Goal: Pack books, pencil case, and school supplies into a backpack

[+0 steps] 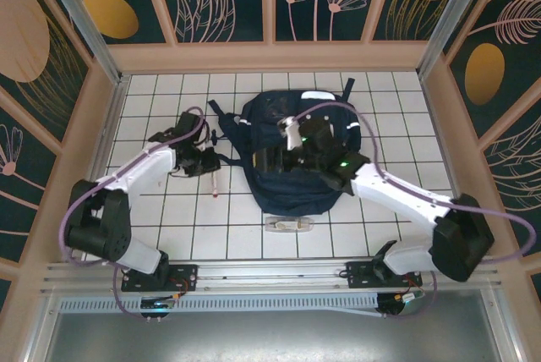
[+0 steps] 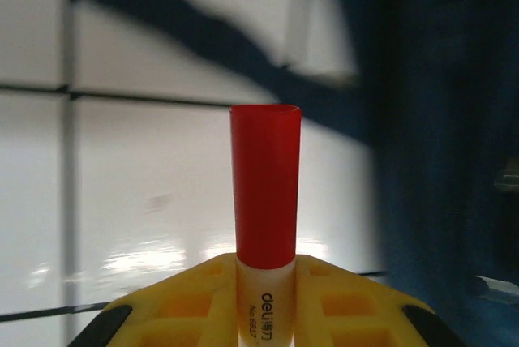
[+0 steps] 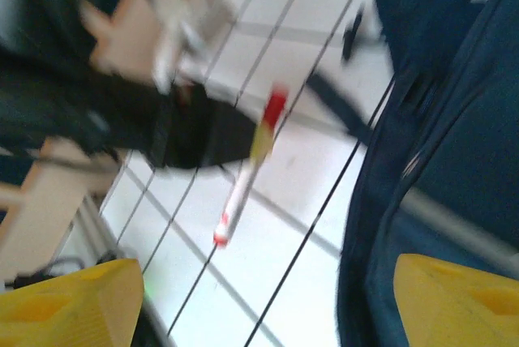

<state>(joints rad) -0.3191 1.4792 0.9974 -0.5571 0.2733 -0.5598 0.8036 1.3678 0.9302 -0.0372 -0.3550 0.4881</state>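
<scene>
The navy backpack point(image 1: 292, 178) lies on the white tiles mid-table. My left gripper point(image 1: 209, 161) is just left of it, shut on the red-and-white marker pen point(image 1: 215, 183). In the left wrist view the marker's red cap point(image 2: 265, 185) sticks out between the yellow fingers point(image 2: 182, 306), with the backpack point(image 2: 442, 160) to the right. My right gripper point(image 1: 286, 152) hovers over the backpack's left part, jaws wide open. Its wrist view shows the marker point(image 3: 243, 177) held aslant above the tiles, beside the backpack point(image 3: 454, 152). A small clear case point(image 1: 287, 224) lies in front of the backpack. The books and pencil case are hidden.
Wooden walls point(image 1: 101, 125) ring the tiled floor on three sides. A dark strap point(image 1: 221, 129) trails from the backpack's upper left corner, close to my left gripper. Bare tiles point(image 1: 406, 117) stretch along the right side.
</scene>
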